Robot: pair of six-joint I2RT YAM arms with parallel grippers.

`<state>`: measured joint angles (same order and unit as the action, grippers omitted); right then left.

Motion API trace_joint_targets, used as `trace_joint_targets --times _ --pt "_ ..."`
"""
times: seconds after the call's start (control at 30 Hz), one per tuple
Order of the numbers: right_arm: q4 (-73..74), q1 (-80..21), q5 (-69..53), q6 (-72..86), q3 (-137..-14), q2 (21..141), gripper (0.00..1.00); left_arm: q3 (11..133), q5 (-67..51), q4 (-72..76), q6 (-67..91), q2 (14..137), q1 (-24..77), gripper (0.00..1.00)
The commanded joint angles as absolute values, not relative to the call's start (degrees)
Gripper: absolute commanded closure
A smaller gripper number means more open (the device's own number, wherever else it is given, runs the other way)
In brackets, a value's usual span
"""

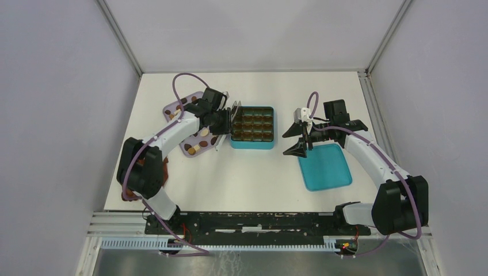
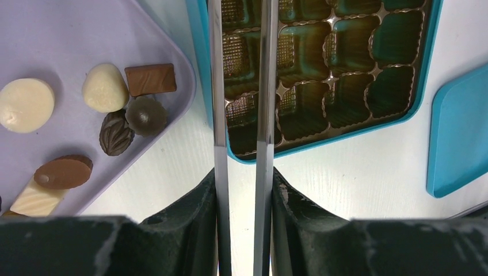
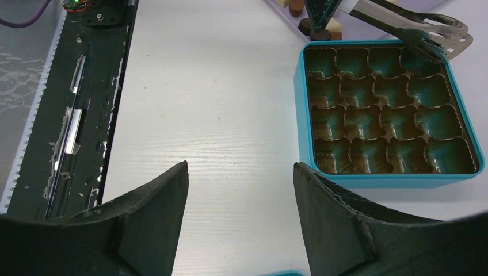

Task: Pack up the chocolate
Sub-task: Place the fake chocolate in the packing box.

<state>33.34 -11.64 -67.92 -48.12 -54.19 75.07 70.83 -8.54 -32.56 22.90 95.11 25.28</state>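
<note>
Several chocolates lie on a lilac tray, among them a cream dome, a brown block, a dark leaf shape and a tan oval. My left gripper is shut on metal tongs. The tong blades stand slightly apart, with nothing visible between them, and reach over the left edge of the teal box. The box's cells look empty in the right wrist view. My right gripper is open and empty to the right of the box.
The teal lid lies flat on the table right of the box, below my right gripper. A reddish-brown cloth shows behind the left arm's elbow. The black base rail runs along the near edge.
</note>
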Motion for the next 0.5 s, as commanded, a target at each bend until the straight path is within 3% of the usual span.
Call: trace_joint_targets --times 0.0,0.27,0.47 --pt "33.55 -11.96 -68.46 -49.44 -56.25 74.07 0.27 74.18 -8.16 -31.81 22.37 92.67 25.60 0.64" --pt "33.57 -11.95 -68.55 -49.49 -56.11 74.18 0.27 75.74 -10.90 -34.10 22.51 83.73 24.24 0.66" --pt "33.59 -12.00 -68.54 -49.55 -56.23 74.19 0.27 71.46 -13.21 -40.37 18.57 76.33 16.19 0.65"
